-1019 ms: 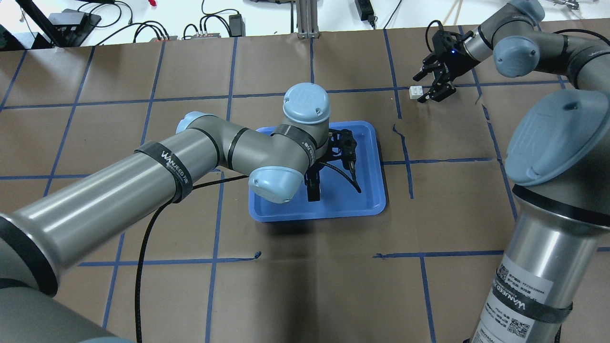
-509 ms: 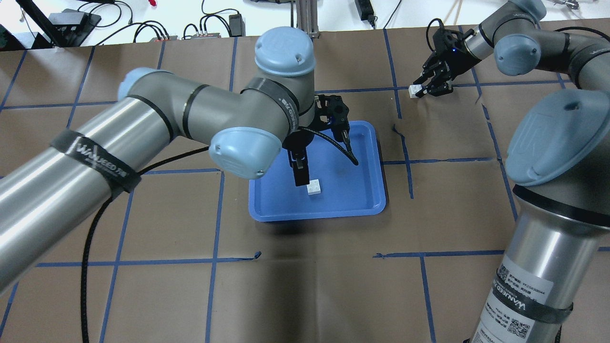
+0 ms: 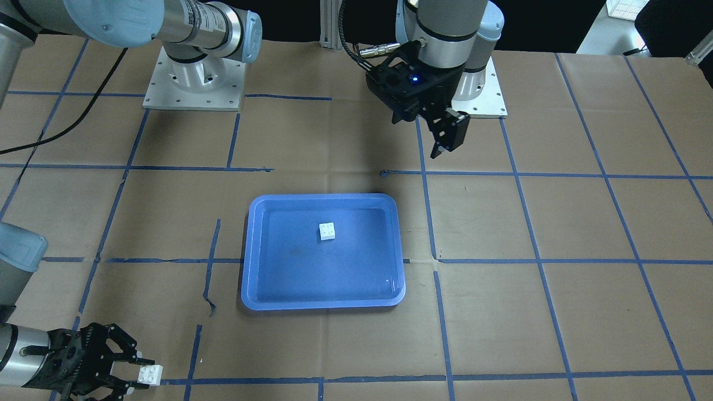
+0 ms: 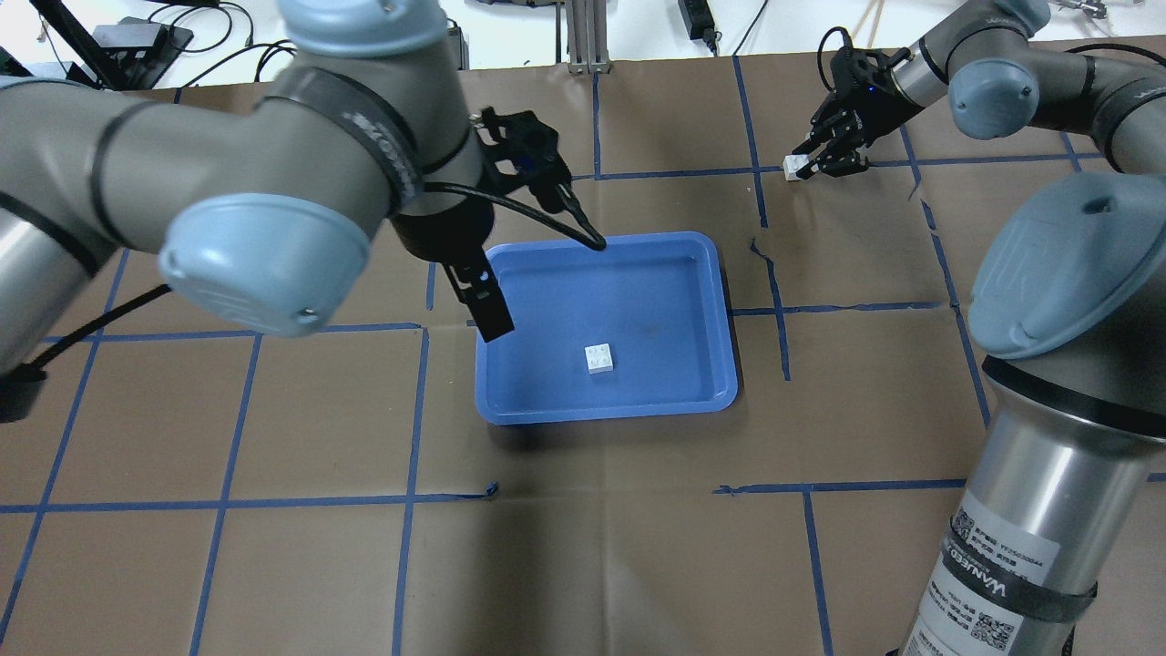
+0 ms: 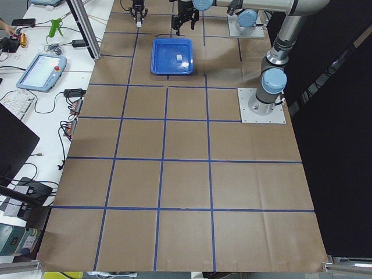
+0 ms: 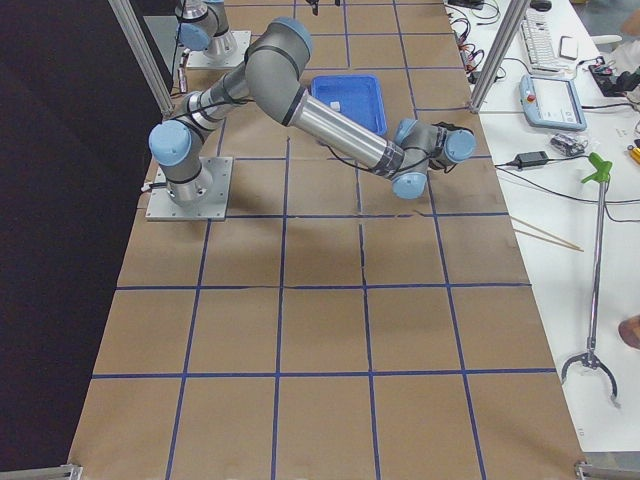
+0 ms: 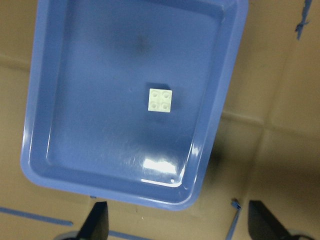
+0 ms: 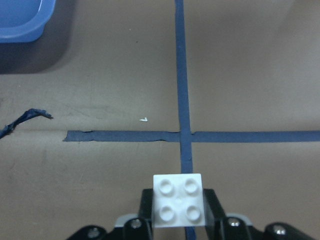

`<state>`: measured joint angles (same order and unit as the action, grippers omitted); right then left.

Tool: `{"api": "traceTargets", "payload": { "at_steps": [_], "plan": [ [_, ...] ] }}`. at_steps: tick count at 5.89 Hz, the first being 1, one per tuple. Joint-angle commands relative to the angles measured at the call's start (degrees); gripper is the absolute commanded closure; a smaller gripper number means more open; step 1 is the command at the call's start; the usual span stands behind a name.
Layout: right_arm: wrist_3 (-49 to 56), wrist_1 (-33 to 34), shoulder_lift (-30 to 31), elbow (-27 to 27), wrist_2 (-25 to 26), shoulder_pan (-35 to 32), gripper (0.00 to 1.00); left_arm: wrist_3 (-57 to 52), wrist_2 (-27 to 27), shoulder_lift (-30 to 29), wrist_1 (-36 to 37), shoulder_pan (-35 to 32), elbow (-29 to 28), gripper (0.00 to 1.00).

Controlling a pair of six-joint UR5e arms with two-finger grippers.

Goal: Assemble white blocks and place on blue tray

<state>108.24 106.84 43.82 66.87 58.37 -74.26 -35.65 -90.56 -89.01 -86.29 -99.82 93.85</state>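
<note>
One white block (image 4: 598, 358) lies studs up inside the blue tray (image 4: 701, 273); it also shows in the front view (image 3: 327, 230) and the left wrist view (image 7: 161, 100). My left gripper (image 4: 490, 319) is open and empty, raised above the tray's near-left side, its fingertips (image 7: 97, 222) spread wide apart. My right gripper (image 4: 823, 160) is shut on the second white block (image 4: 795, 168) at the far right of the table, low over the paper. That block sits between the fingers in the right wrist view (image 8: 179, 200) and in the front view (image 3: 151, 374).
Brown paper with a blue tape grid (image 4: 774, 310) covers the table. Cables and power boxes (image 4: 401, 55) lie beyond the far edge. The right arm's base column (image 4: 1029, 510) stands at the near right. A corner of the tray (image 8: 20, 20) shows in the right wrist view.
My left gripper let go of a white block in the tray, then rose and drew back to the left. My right gripper closed on the other block.
</note>
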Motion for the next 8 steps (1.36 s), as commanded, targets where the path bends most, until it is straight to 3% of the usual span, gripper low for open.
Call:
{"api": "traceTargets", "payload": {
  "at_steps": [1, 2, 3, 5, 8],
  "plan": [
    [-2.8, -2.2, 4.1, 0.8, 0.1, -1.1, 0.68, 23.1, -1.3, 1.2, -0.5, 3.1, -2.2, 0.01],
    [-2.9, -3.6, 7.8, 5.2, -0.4, -2.6, 0.68, 32.9, -1.3, 0.2, -0.8, 3.1, -5.1, 0.01],
    [-3.2, -2.6, 12.0, 11.8, -0.9, -4.0, 0.69, 33.7, -1.0, 0.3, -3.0, 4.0, -7.4, 0.01],
    [-6.3, 6.2, 19.5, 25.7, -1.1, -8.0, 0.69, 34.1, 0.8, 0.1, -4.0, 6.8, -8.3, 0.01],
    [-22.4, 36.6, 21.1, 44.3, -1.2, -15.1, 0.69, 34.0, 0.8, 0.1, -3.8, 6.9, -8.2, 0.01]
  ]
}}
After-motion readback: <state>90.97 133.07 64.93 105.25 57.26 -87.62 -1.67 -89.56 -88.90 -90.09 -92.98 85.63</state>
